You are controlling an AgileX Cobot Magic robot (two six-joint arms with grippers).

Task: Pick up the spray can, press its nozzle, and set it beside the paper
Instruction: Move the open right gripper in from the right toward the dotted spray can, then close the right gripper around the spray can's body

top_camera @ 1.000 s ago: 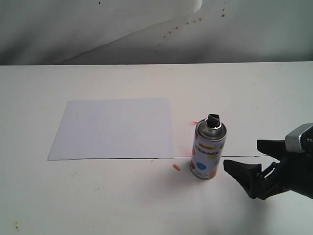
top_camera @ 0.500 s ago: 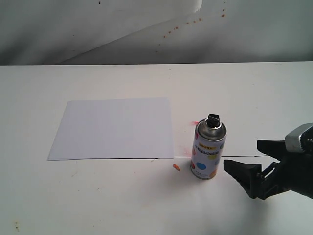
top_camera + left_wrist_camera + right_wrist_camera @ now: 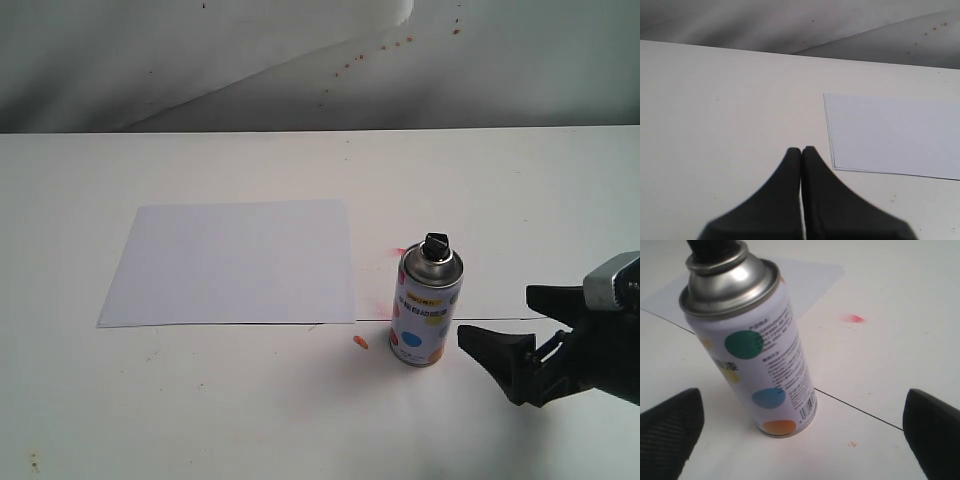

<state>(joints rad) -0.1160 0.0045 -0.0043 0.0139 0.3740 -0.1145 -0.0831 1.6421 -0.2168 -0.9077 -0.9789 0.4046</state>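
On the white worktop [image 3: 200,420], middle ground, left of centre: the paper [image 3: 235,262], flat, long edges running parallel to the worktop's far edge.

Near the worktop's right edge: right hand [image 3: 494,314], black, low over the surface, jaws spread wide apart and holding nothing. They point at the can and stop just short of it. In the right wrist view the can stands between the lines of the two fingers, touching neither.

Left hand [image 3: 801,150]: fingers pressed together, empty, over bare worktop to the side of the paper.

The spray can [image 3: 425,320]: upright on the worktop, just off the paper's near right corner, apart from the sheet. Dotted label, silver shoulder.

The nozzle [image 3: 434,245]: black, seated on top.

Pink smear [image 3: 854,318] on the worktop near the can. Small orange fleck [image 3: 361,343] between the can and the paper's corner.
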